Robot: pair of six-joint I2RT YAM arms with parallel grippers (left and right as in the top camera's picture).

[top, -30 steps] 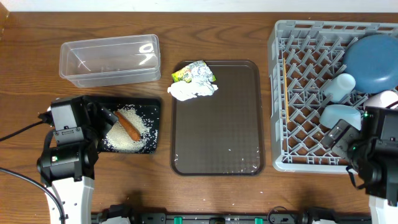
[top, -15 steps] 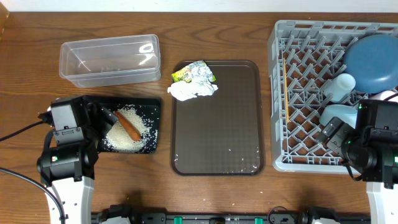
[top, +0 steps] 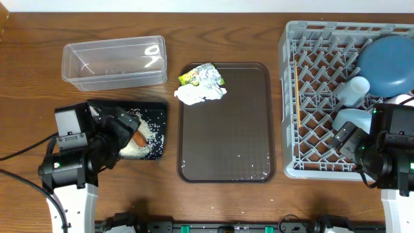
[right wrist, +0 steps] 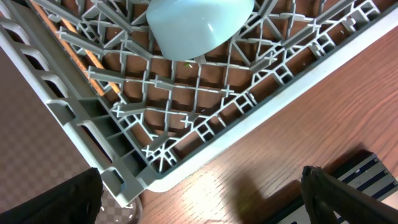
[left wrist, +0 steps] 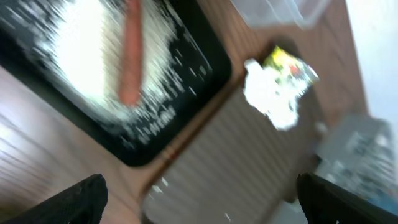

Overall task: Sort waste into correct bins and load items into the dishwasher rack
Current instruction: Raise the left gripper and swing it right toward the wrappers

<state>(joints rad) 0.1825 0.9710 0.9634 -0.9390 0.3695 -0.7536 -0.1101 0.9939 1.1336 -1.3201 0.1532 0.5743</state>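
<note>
Since the rice (top: 143, 144) and carrot (left wrist: 129, 56) already lie in the black tray (top: 160, 154) right under the left fingers (left wrist: 74, 202), food waste looks sorted. Left fingers spread wide, nothing between them; the wrist view is blurred, but both tips show at the bottom corners with only tray and worktop (top: 39, 77) between.

Right fingers (right wrist: 56, 199) also spread full, empty, hanging above the near part of the dishwasher rack (top: 288, 97). Small light blue bowl (right wrist: 199, 25) sits in the rack straight ahead of them, chopsticks (right wrist: 93, 59) ahead-left on the lattice. Dark blue bowl (top: 387, 61), light blue cup (top: 352, 90) and white cup (top: 404, 100) are further in. Rack loading looks finished.

Left over: wrapper (top: 194, 76) and tissue (top: 200, 94), touching each other, on the brown serving tray (top: 226, 142), ahead and to the right of the left fingers, well apart from them. Clear tub (top: 71, 65) sits ahead of the left fingers beyond the black tray and looks empty.

Step in hand, my read: the dry-waste pickup, left arm's job. Next move calls for the left fingers to go forward-right, come down straddling the tissue or the wrapper, one piece only, close, and carry it to the tub. Both are crumpled and light, so a shallow pinch could slip.
</note>
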